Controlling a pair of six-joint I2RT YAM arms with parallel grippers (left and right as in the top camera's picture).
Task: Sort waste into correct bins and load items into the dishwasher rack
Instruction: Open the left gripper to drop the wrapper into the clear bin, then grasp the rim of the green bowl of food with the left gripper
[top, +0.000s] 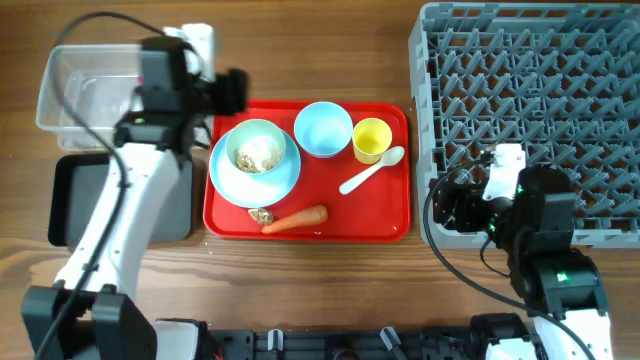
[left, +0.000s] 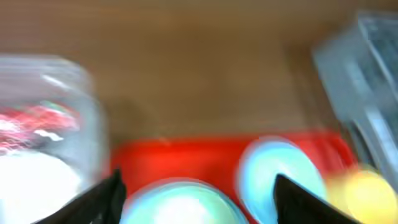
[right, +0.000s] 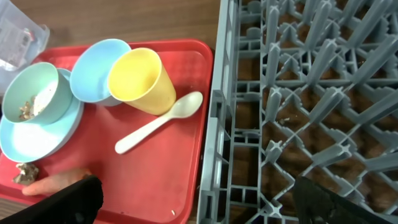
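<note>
Our left gripper (top: 228, 92) hangs over the upper left corner of the red tray (top: 385, 215); in its wrist view we see both fingers spread apart with nothing between them. Our right gripper (top: 455, 205) sits at the lower left edge of the dishwasher rack (top: 530, 70), which fills the upper right of the overhead frame. Its fingers also stand apart and hold nothing.

On the left of the red tray we find the light blue plate (top: 222, 178), with a bowl (top: 276, 136) on it holding white crumbs (top: 258, 153) and brown bits. We see the second bowl (top: 323, 128) at upper centre and the yellow cup (top: 372, 140) just beside it on the right. Just below the cup lies the white spoon (top: 370, 172), aslant. Along the tray's lower edge we see the carrot (top: 295, 219), a brown scrap (top: 262, 214) at its left end.

We find the clear tub (top: 85, 90) at upper left and the black tray (top: 75, 200) just below it, partly under the left arm (top: 120, 200). The blurred left wrist view shows a red wrapper (left: 37, 121) in the tub, with something white we cannot name
</note>
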